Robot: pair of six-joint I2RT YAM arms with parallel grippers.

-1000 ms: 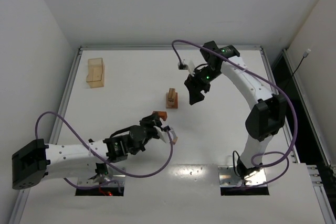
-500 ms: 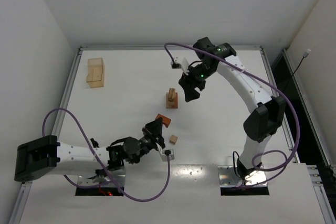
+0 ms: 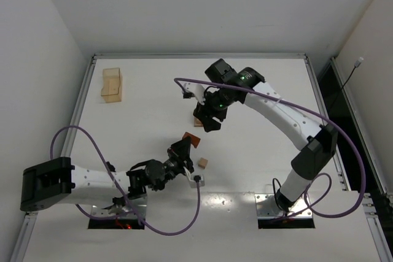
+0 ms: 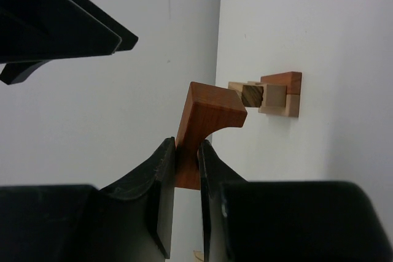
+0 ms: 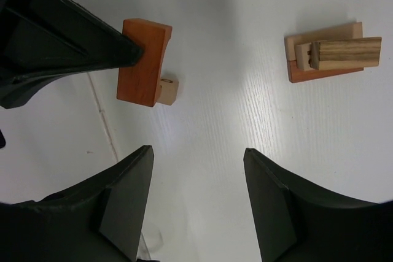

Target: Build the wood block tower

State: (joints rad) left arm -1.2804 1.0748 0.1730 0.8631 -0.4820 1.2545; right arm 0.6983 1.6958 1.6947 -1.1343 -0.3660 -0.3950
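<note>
My left gripper is shut on a reddish-brown curved wood block and holds it above the table; the wrist view shows the block pinched between both fingers. A small tan cube lies on the table just right of it, and the right wrist view shows that cube beside the held block. The tower is a short stack with a reddish base, tan pieces and a striped bar on top; it also shows in the left wrist view. My right gripper is open and empty, hovering over the tower and hiding most of it from above.
A flat pale wooden tray lies at the far left of the table. Raised rails run along the table's edges. The left gripper's black body fills the upper left of the right wrist view.
My right gripper has swung left and nearer, from right of the tower to above it. My left arm drew back slightly with the reddish block, then held still.
</note>
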